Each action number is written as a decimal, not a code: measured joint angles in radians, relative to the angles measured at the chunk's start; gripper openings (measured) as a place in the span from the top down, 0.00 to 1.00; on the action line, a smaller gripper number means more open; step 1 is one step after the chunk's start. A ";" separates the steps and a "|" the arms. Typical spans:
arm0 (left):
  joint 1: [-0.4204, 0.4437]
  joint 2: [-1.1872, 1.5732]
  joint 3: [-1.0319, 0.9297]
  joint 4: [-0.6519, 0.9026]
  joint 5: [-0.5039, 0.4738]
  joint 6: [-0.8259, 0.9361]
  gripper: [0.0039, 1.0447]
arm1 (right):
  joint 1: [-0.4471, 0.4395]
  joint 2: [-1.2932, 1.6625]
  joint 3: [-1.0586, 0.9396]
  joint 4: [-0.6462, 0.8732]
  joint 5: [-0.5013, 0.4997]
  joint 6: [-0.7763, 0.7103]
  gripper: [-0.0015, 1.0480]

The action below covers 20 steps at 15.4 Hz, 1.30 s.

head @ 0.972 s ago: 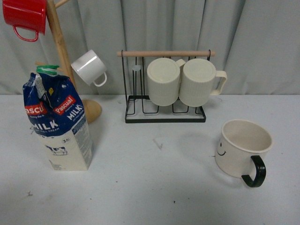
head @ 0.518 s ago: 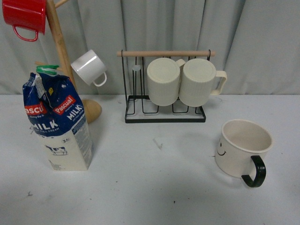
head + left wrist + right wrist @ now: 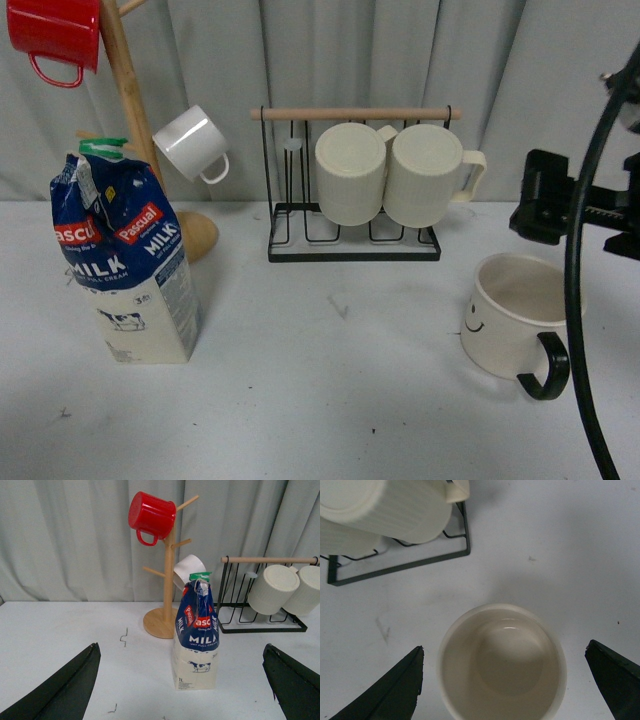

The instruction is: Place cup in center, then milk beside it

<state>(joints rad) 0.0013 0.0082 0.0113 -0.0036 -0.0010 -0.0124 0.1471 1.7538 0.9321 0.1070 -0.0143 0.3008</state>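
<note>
- Cup (image 3: 515, 315): sitting upright at the near right of the bench (image 3: 330, 400), black handle pointing toward the robot, well off centre.
- Right end effector (image 3: 505, 645): still moving in at a tilt toward the cup's open mouth, fingers spread wide, gripping nothing.
- Step in hand, as judged: taking the cup. Descending straight, straddling the walls evenly and staying clear of the handle, is looking soundest.
- Milk (image 3: 125, 270): standing upright at the left, awaiting its turn.
- Left end effector (image 3: 181, 645): facing the milk from well back, released and empty.
- Mug rack (image 3: 350, 245): standing behind the centre spot. The cup's path is best kept in front of it.
</note>
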 joint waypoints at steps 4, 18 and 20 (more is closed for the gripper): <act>0.000 0.000 0.000 0.000 0.000 0.000 0.06 | -0.004 0.126 0.149 -0.151 0.044 -0.013 0.06; 0.000 0.000 0.000 0.000 0.000 0.000 0.06 | -0.031 0.254 0.149 -0.127 0.093 -0.074 0.63; 0.000 0.000 0.000 0.000 0.000 0.000 0.06 | -0.029 0.230 0.135 -0.129 0.081 -0.074 0.83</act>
<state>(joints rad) 0.0013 0.0082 0.0113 -0.0032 -0.0010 -0.0124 0.1177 1.9842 1.0672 -0.0223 0.0666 0.2268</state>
